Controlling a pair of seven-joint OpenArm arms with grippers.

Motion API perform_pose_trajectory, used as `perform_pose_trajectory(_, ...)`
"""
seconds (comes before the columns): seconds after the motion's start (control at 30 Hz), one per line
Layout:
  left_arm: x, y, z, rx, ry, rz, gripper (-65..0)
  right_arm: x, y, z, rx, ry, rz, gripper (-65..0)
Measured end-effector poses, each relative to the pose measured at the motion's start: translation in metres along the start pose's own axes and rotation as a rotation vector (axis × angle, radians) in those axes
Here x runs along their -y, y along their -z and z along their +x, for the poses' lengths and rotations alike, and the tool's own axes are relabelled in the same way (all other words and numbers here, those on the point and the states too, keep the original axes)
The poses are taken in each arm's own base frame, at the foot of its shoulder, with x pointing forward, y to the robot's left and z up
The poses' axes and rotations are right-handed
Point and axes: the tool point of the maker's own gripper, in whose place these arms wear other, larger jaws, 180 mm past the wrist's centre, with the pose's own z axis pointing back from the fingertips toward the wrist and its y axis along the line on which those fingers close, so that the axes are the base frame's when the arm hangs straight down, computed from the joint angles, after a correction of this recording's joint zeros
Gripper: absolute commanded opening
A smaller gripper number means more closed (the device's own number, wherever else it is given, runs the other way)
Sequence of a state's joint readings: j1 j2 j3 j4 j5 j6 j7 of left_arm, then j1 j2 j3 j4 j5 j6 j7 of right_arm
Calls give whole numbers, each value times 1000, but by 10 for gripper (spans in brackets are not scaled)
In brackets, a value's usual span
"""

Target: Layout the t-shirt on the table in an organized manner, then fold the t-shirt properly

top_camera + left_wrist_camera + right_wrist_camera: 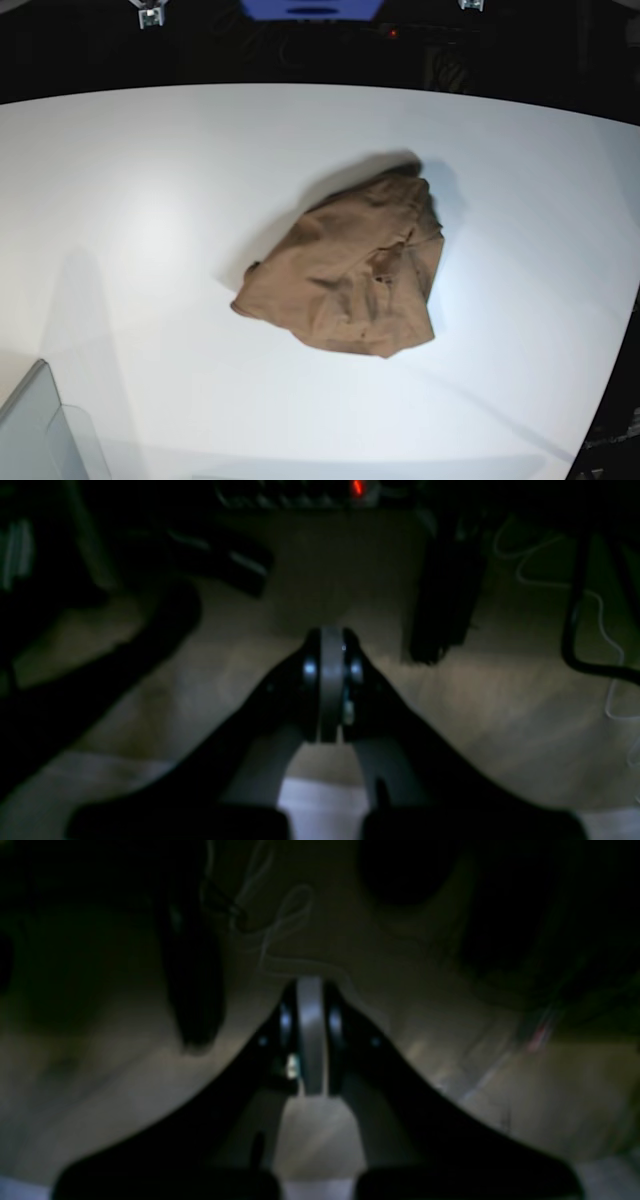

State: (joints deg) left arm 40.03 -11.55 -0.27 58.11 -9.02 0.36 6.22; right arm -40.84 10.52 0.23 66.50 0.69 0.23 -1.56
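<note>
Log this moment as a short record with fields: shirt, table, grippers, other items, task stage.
shirt: brown t-shirt crumpled in a heap, not spread, right of centre in the base view
table: white table, curved far edge
left gripper: shut, holding nothing, pointed at the floor beyond the table
right gripper: shut, holding nothing, also off the shirt
other items: translucent grey bin corner at the near left edge
task stage: layout not yet begun
</note>
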Motion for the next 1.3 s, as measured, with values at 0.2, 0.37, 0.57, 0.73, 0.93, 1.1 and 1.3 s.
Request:
perform_pose_trajectory(0.2,-24,-60,27,143,-43,48,-649,24,-68,64,211,34,-6,-650)
perform_pose_trajectory(0.37,-32,-112,66,269,-23,62,-649,34,-115,125,376,40,-8,-650)
perform_pose_trajectory(0.57,-18,-156,119,433,-30,40,-649,23,-140,183,505,38,23,-650)
perform_pose_trajectory(0.73,-11,-158,157,531,-51,29,-649,-5,-130,219,563,66,94,-650)
perform_pose_trajectory(0.93,5,-164,197,648,-166,22,-645,-34,-121,239,545,69,169,-572)
perform_pose_trajectory(1.1,11,-173,227,741,-211,10,-544,-40,-119,245,541,98,175,-385)
perform_pose_trajectory(1.3,23,-176,250,795,-202,-28,-287,-42,-119,244,535,99,178,-325)
